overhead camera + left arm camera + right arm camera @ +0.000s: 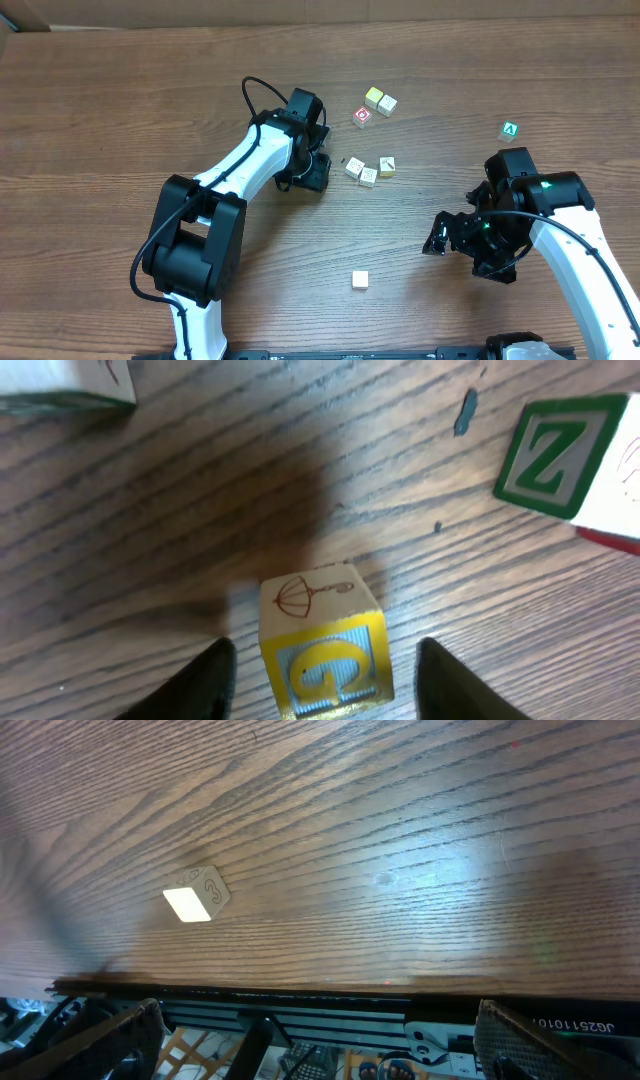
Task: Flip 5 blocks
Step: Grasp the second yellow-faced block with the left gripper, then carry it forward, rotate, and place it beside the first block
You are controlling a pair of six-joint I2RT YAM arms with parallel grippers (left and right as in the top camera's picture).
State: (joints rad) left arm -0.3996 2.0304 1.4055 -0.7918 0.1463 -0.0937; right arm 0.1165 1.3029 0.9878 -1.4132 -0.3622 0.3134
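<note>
The left gripper (322, 176) sits low on the table (100, 100) just left of a cluster of three blocks (368, 176); in the left wrist view its fingers (205, 682) stand spread on either side of the G block (322, 645), with a strip of bare wood showing on each side, so nothing is pinched. That block rests flat, its yellow-framed G face up and its umbrella on one side; the green-framed Z block (550, 455) lies up and to the right, well apart from it. A pair of blocks (380, 101) touch farther back, with the red-marked cube (362, 117) just beside them; the green A cube (510, 130) lies alone toward the right. The right gripper (440, 236) hangs with its jaws spread wide and empty over open wood. The lone block (197, 895) sits near the table's front edge, with clear room all round it; wide bare table lies to the left and far side.
</note>
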